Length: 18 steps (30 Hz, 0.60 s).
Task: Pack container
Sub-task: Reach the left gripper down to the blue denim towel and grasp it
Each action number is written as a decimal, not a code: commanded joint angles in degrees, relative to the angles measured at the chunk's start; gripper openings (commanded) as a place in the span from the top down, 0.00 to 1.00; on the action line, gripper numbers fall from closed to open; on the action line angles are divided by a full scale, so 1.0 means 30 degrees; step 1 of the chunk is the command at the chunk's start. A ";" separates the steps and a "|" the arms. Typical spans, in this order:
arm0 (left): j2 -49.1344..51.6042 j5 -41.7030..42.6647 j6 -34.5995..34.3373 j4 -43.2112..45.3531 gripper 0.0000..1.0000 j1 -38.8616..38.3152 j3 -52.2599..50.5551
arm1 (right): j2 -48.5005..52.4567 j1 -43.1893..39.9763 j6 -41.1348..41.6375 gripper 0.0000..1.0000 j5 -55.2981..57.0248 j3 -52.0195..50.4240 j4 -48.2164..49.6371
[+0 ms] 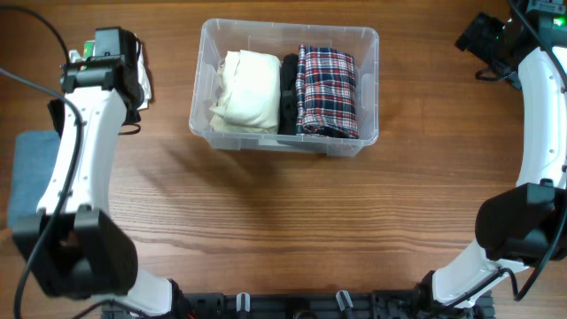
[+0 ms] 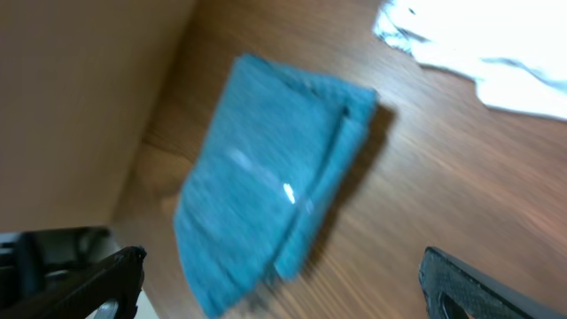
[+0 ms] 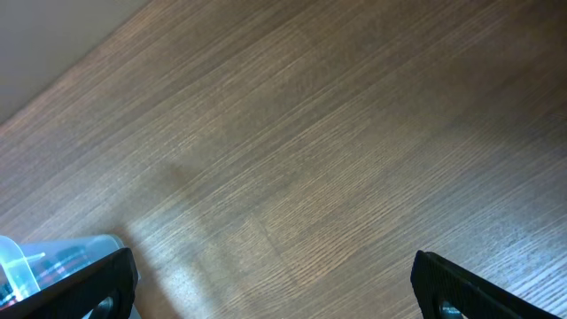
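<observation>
The clear plastic container [image 1: 202,84] stands at the back middle of the table. It holds a folded cream cloth [image 1: 244,91], a dark garment [image 1: 289,93] and a folded plaid shirt [image 1: 327,90]. A folded blue cloth [image 1: 28,173] lies at the table's left edge; it also shows in the left wrist view [image 2: 266,199], blurred. My left gripper [image 2: 279,283] is open and empty above that cloth. My right gripper [image 3: 275,283] is open and empty over bare wood at the far right; a corner of the container [image 3: 27,257] shows at its left.
A white crumpled item [image 2: 478,53] lies on the table near the left arm's wrist [image 1: 111,62]. The right arm [image 1: 536,106] reaches along the right edge. The table's left edge [image 2: 159,106] runs beside the blue cloth.
</observation>
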 commanded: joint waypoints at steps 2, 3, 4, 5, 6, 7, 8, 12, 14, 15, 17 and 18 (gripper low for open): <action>0.2164 -0.2681 0.2273 0.0182 0.00 0.0801 0.0277 | 0.0233 0.0080 0.0255 0.00 -0.0087 -0.0131 0.0044; 0.2688 -0.2667 0.3075 -0.0117 0.00 0.1239 0.0277 | 0.0233 0.0080 0.0248 0.00 -0.0087 -0.0131 0.0044; 0.2914 -0.2499 0.3162 -0.0153 0.00 0.1530 0.0277 | 0.0233 0.0080 0.0255 0.00 -0.0087 -0.0131 0.0051; 0.3045 -0.1712 0.3162 -0.0146 0.00 0.1894 0.0277 | 0.0233 0.0080 0.0255 0.00 -0.0087 -0.0131 0.0051; 0.3067 -0.0801 0.3162 -0.0168 0.00 0.2149 0.0277 | 0.0233 0.0080 0.0255 0.00 -0.0087 -0.0131 0.0044; 0.3067 0.0699 0.3155 -0.0175 0.00 0.2608 0.0277 | 0.0233 0.0080 0.0255 0.00 -0.0087 -0.0131 0.0044; 0.3067 0.1843 0.3155 -0.0109 0.00 0.3155 0.0277 | 0.0233 0.0080 0.0255 0.00 -0.0087 -0.0131 0.0044; 0.3082 0.2681 0.3424 -0.0051 0.00 0.4918 0.0219 | 0.0233 0.0080 0.0262 0.00 -0.0087 -0.0131 0.0051; 0.3118 0.4335 0.4991 0.0036 0.00 0.5639 0.0204 | 0.0233 0.0080 0.0255 0.00 -0.0087 -0.0131 0.0051; 0.3118 0.4546 0.5399 0.0197 0.00 0.5880 0.0197 | 0.0233 0.0080 0.0255 0.00 -0.0087 -0.0131 0.0051; 0.3118 0.4473 0.5938 0.0670 0.00 0.6135 0.0182 | 0.0233 0.0080 0.0262 0.00 -0.0087 -0.0131 0.0051; 0.3118 0.4466 0.6397 0.0933 0.00 0.6156 0.0160 | 0.0233 0.0080 0.0255 0.00 -0.0087 -0.0131 0.0051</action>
